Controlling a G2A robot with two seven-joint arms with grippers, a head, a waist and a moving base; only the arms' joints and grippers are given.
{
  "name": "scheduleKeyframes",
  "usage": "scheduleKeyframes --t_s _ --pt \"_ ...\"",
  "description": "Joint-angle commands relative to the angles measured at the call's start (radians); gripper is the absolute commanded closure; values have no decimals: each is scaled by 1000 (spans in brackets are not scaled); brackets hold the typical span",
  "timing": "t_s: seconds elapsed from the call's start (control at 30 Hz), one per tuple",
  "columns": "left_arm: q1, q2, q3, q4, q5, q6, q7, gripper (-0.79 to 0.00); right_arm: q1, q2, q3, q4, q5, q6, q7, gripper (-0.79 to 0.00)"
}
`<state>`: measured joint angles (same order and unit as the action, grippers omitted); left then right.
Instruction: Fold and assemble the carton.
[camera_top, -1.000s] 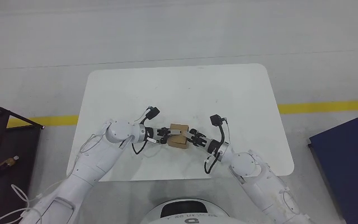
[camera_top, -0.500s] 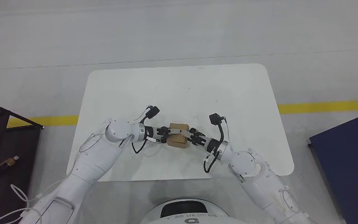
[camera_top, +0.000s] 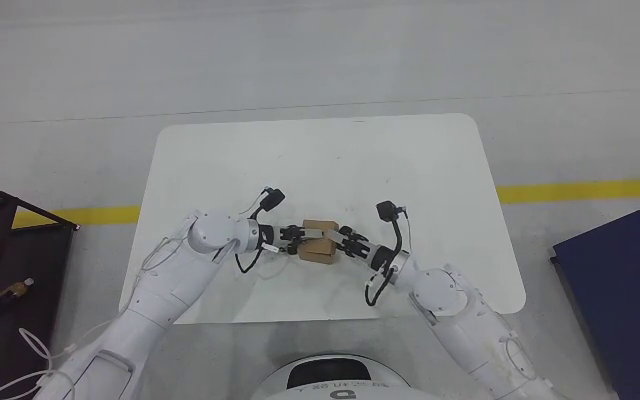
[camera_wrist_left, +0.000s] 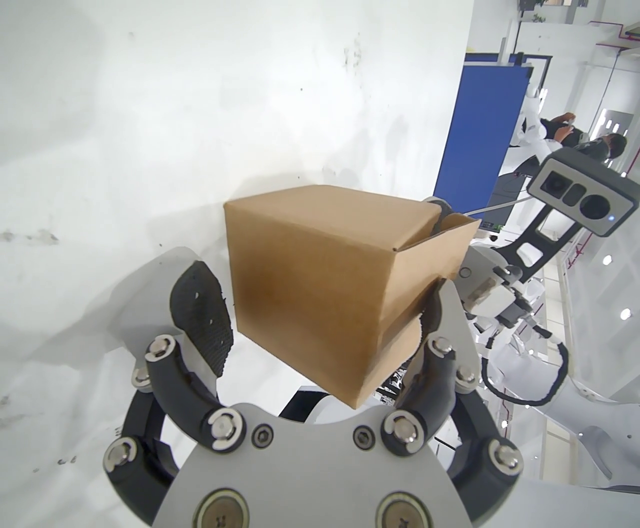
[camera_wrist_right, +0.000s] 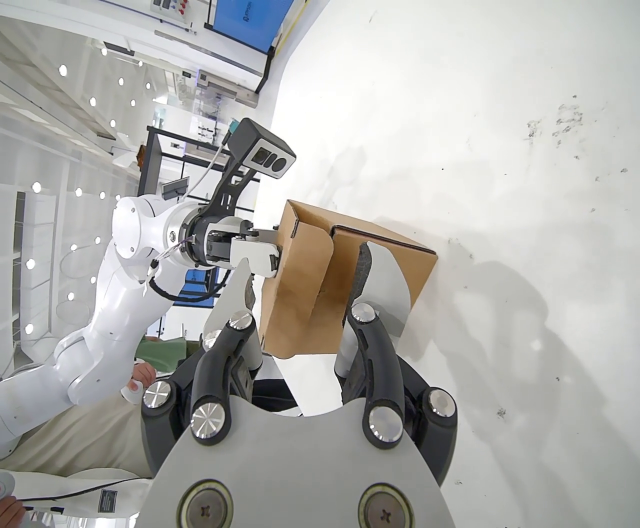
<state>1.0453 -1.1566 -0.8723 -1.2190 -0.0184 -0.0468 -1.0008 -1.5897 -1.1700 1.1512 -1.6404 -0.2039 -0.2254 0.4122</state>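
Observation:
A small brown carton (camera_top: 318, 250) sits near the middle of the white table (camera_top: 400, 170), between my two arms. My left gripper (camera_top: 293, 238) holds one end and my right gripper (camera_top: 343, 243) is at the other. In the left wrist view the carton (camera_wrist_left: 320, 280) lies between the left gripper's (camera_wrist_left: 320, 282) fingers. One pad (camera_wrist_left: 200, 310) is at its closed side and the other finger (camera_wrist_left: 440, 320) is against a flap edge. In the right wrist view the right gripper (camera_wrist_right: 307, 270) is open around the carton's (camera_wrist_right: 300, 280) rounded end flap. One finger (camera_wrist_right: 375, 280) lies over the open end.
The table has bare room all round the carton. A dark rack (camera_top: 25, 255) stands off the table's left side and a blue panel (camera_top: 600, 290) off its right. A yellow floor line (camera_top: 570, 190) runs under the table.
Both grippers stay at the carton. The wrists have shifted only very slightly, and the carton has not visibly moved.

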Motion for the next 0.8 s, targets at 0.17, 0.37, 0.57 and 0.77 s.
scheduleKeyframes --t_s 0.17,0.37,0.57,0.77 --pt "2 0 -2 -1 2 -1 4 -785 -35 9 41 4 16 5 3 -376" --pt "5 0 -2 -4 3 -2 1 -785 -41 10 42 6 20 17 12 -363" --pt "6 -1 1 -6 1 -4 3 -785 -48 11 48 15 19 31 6 -357" --pt "7 -2 0 -7 -3 -10 8 -785 -49 12 48 15 14 37 6 -357"
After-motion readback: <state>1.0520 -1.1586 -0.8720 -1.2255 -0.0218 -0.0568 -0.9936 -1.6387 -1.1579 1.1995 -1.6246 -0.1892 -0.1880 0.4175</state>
